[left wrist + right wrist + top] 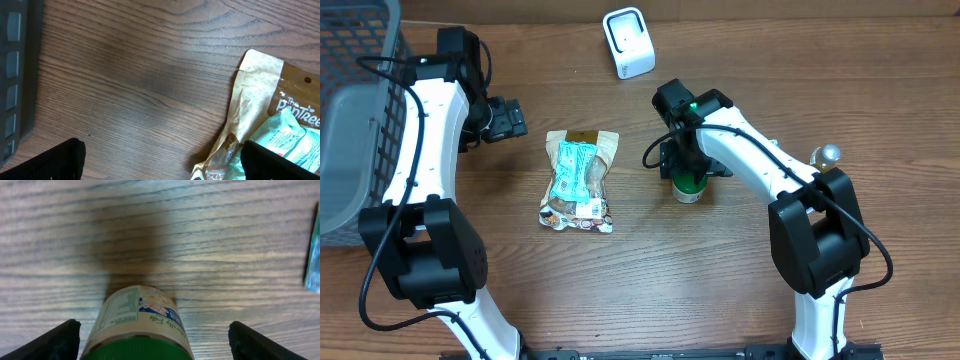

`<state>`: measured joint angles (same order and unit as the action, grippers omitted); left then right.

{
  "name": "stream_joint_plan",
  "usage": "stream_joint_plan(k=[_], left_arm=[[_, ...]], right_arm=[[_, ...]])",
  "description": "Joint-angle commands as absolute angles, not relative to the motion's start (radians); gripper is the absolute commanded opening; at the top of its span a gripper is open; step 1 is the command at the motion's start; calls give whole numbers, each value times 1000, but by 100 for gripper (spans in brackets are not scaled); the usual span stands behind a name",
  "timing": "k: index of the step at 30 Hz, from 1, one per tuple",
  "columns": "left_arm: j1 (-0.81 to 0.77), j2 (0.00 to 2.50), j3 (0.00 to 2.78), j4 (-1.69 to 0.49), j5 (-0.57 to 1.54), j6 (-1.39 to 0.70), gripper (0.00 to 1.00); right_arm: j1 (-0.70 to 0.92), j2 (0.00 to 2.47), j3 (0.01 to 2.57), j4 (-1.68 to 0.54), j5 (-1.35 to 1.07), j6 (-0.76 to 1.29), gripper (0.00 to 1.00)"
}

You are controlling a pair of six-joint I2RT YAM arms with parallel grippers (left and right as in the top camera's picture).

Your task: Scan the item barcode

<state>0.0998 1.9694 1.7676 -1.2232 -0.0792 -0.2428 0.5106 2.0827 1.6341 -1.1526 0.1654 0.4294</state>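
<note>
My right gripper stands released, its two dark fingers spread wide with the jar upright between them. I see bare wood on either side of the jar, so I am straddling it and not gripping it. I hang low over its green lid, which I take to be the reason for this pose: from here one squeeze would catch the jar just under the cap. The printed label wraps round the side facing me. I cannot make out a barcode on it. Since the job is to scan an item, I judge this jar to be the item in hand, and it stands on the table right of centre, not yet lifted.

Further left, a snack pouch lies flat on the wood, well apart from the jar. It may be another item waiting for its turn, though I cannot say so for certain.

Past the pouch, my left gripper is also slack and wide, with nothing between its fingers. It looks down at the pouch's top corner from just beside it. It seems parked there, clear of my right arm's path.

Farthest off, near the table's back edge, the white scanner stands alone. The jar would need to be carried up to it with the label turned toward its face. A grey basket sits at the far left.
</note>
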Motion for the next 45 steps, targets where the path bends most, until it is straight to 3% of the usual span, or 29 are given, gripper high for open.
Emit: stream_joint_plan(k=[1, 6, 10, 13, 19, 23, 25, 27, 32, 45], left_arm=[[97, 1959, 1783, -1222, -85, -231, 100], [97, 1959, 1783, -1222, -85, -231, 100], [97, 1959, 1783, -1222, -85, -231, 99], [97, 1959, 1783, -1222, -85, -231, 99], [97, 1959, 1783, -1222, -85, -231, 100], [98, 1959, 1783, -1222, -85, -231, 100], [96, 1959, 1783, -1222, -85, -231, 100], [92, 1959, 1783, -1222, -85, -231, 99], [91, 1959, 1783, -1222, -85, -231, 99], [91, 1959, 1783, -1222, -85, -231, 100]], right_arm=[[511, 2082, 1628, -1157, 178, 309, 91], [511, 2082, 1628, -1158, 46, 315, 82], [511, 2082, 1628, -1155, 36, 321, 62], [509, 2082, 1628, -1166, 51, 345, 61], [490, 2082, 1628, -1230, 133, 678, 57], [490, 2082, 1628, -1217, 126, 710, 57], [490, 2082, 1628, -1214, 127, 699, 66], [490, 2082, 1628, -1218, 126, 668, 81], [490, 2082, 1628, -1258, 126, 626, 98], [492, 2083, 1608, -1229, 84, 620, 100]])
